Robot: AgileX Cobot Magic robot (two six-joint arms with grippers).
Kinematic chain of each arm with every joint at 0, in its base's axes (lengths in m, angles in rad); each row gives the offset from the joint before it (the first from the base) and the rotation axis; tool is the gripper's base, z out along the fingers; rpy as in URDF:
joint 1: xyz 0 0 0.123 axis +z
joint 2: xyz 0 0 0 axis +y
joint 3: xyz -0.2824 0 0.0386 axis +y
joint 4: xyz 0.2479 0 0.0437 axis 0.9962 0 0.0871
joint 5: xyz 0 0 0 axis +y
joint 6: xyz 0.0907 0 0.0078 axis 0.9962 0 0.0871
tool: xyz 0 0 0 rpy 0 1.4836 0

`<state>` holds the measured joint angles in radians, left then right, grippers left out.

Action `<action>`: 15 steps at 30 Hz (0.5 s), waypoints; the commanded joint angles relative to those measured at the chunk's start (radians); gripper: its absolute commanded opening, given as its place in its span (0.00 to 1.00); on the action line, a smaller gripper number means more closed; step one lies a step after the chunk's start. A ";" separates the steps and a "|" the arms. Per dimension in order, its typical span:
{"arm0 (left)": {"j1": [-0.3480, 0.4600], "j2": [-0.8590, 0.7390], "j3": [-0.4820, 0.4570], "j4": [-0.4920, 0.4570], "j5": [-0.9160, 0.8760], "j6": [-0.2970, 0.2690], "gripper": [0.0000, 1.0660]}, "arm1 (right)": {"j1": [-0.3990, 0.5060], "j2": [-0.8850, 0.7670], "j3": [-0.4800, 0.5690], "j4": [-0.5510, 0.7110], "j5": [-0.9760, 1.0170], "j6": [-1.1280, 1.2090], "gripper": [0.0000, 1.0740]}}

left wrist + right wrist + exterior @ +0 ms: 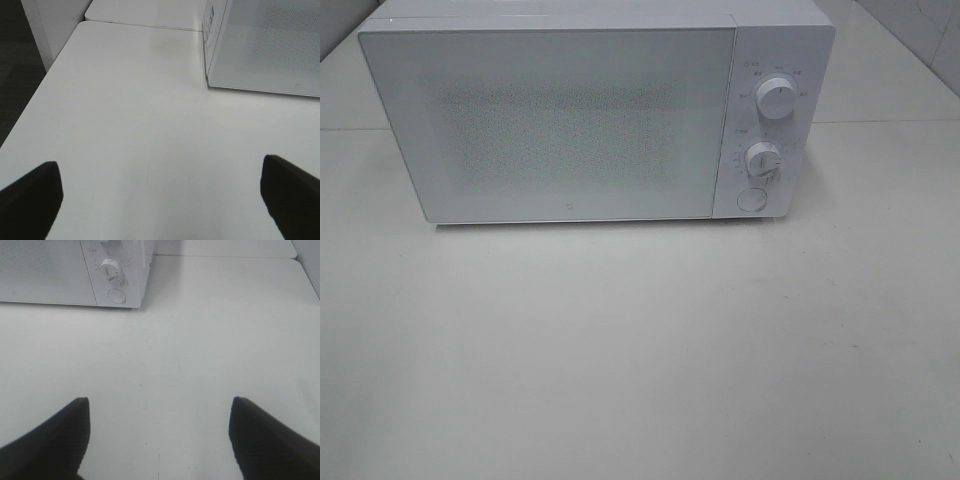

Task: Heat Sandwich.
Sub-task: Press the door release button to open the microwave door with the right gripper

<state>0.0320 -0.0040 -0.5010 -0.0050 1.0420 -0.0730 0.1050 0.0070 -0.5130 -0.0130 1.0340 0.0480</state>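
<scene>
Nearest you, the left gripper (160,167) hangs over the table (640,350) with its two dark fingers spread wide and nothing between them. The right gripper (160,402) is the same: jaws well apart, empty, only white tabletop in the gap.

Beyond both, the table runs bare up to the microwave (570,120), which stands at the far side with its door (550,120) closed. To the right of the door sit an upper knob (777,100), a lower knob (761,158) and a round button (752,199).

You will not find the sandwich in any of the three views. It may be behind the door, but the speckled panel is too cloudy to see through, so you cannot place it against either gripper beyond saying that neither holds it or is near it.

When you do reach it, expect something light, soft and loosely stacked. Squeezed hard, it would likely crush or shed its filling; gripped loosely, the slices could slide apart. Your safest hold is probably across both slices at the firmer crust edges, closing gently, or on whatever it rests on.
</scene>
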 commanded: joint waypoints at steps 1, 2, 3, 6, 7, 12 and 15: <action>0.003 -0.023 0.003 -0.009 -0.008 -0.001 0.97 | -0.004 0.057 -0.015 0.013 -0.040 -0.011 0.70; 0.003 -0.023 0.003 -0.009 -0.008 -0.001 0.97 | -0.004 0.071 -0.015 0.013 -0.042 -0.011 0.70; 0.003 -0.023 0.003 -0.009 -0.008 -0.001 0.97 | -0.004 0.088 -0.017 0.013 -0.046 -0.011 0.70; 0.003 -0.023 0.003 -0.009 -0.008 -0.001 0.97 | -0.004 0.134 -0.020 0.013 -0.084 -0.011 0.70; 0.003 -0.023 0.003 -0.009 -0.008 -0.001 0.97 | -0.004 0.150 -0.022 0.013 -0.100 -0.011 0.70; 0.003 -0.023 0.003 -0.009 -0.008 -0.001 0.97 | -0.004 0.229 -0.022 0.024 -0.231 -0.004 0.70; 0.003 -0.023 0.003 -0.009 -0.008 -0.001 0.97 | -0.004 0.285 -0.022 0.024 -0.309 -0.003 0.70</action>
<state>0.0320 -0.0040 -0.5010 -0.0050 1.0420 -0.0730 0.1040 0.2720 -0.5230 0.0080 0.7810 0.0480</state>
